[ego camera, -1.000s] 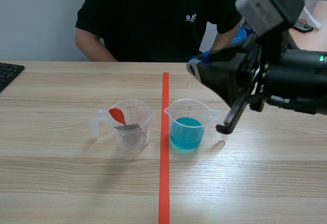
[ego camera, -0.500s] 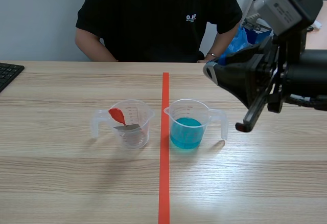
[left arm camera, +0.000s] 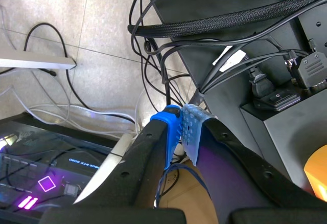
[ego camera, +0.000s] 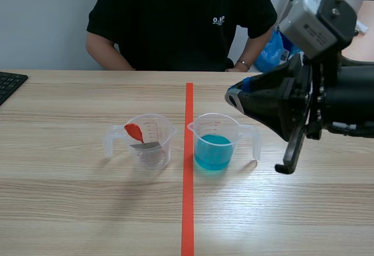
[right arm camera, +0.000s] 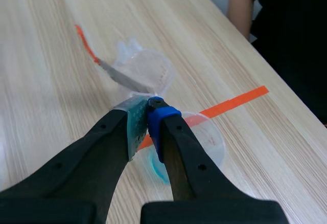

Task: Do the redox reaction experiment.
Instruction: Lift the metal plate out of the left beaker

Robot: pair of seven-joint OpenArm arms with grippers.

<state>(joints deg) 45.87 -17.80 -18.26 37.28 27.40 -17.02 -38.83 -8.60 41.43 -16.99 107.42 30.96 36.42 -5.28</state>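
Table (ego camera: 70,209) carries the cup of blue liquid (ego camera: 214,142), which stands upright. Right gripper (right arm camera: 148,112) hangs raised just right of that cup, its fingers closed together on nothing. Near the cup's left stands a second clear cup (ego camera: 151,141) holding a grey metal strip with a red end (ego camera: 140,139). Left gripper (left arm camera: 181,119), well away from the cup over floor cables (left arm camera: 153,45), is closed and empty. The strip seems not yet transferred. The next move calls for opening the fingers and pinching the strip.

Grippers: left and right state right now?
Left gripper: closed, holding nothing.
Right gripper: closed, holding nothing.
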